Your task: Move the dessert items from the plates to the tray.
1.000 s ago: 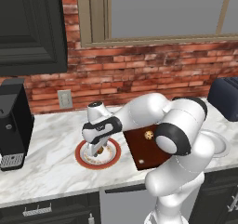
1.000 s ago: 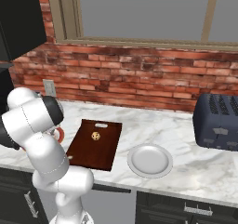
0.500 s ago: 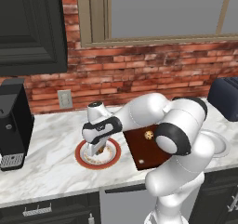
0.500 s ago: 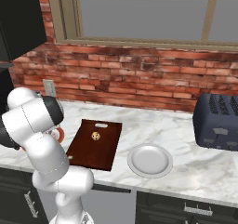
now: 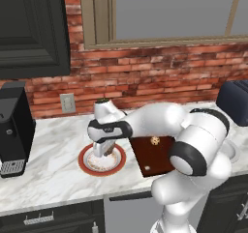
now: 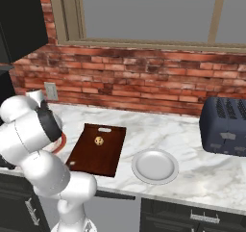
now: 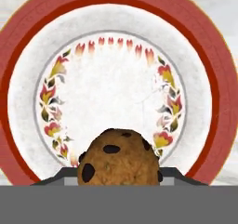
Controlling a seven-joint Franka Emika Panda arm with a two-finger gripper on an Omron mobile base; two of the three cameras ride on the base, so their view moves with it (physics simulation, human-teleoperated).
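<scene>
A tan-brown chip cookie [image 7: 118, 159] sits close to the camera in the hand view, between my dark fingertips [image 7: 56, 175], and my gripper [image 7: 119, 177] is shut on it. Under it lies the round plate [image 7: 28, 42] with its wide red-orange rim and a white centre ringed with flowers. Seen from the left base view, my gripper [image 5: 104, 149] points down onto that plate [image 5: 86, 163]. The second cookie [image 5: 155, 140] [image 6: 99, 140] lies on the dark reddish-brown wooden tray [image 5: 157, 160] [image 6: 93, 154], just right of the plate. My arm hides most of the plate [image 6: 63, 142] in the right base view.
An all-white plate [image 6: 154, 166] rests on the marble counter right of the tray, and a dark toaster [image 6: 225, 126] stands further right. At the counter's left end is a black coffee machine [image 5: 14, 125]. A brick wall [image 5: 145, 82] runs along the back.
</scene>
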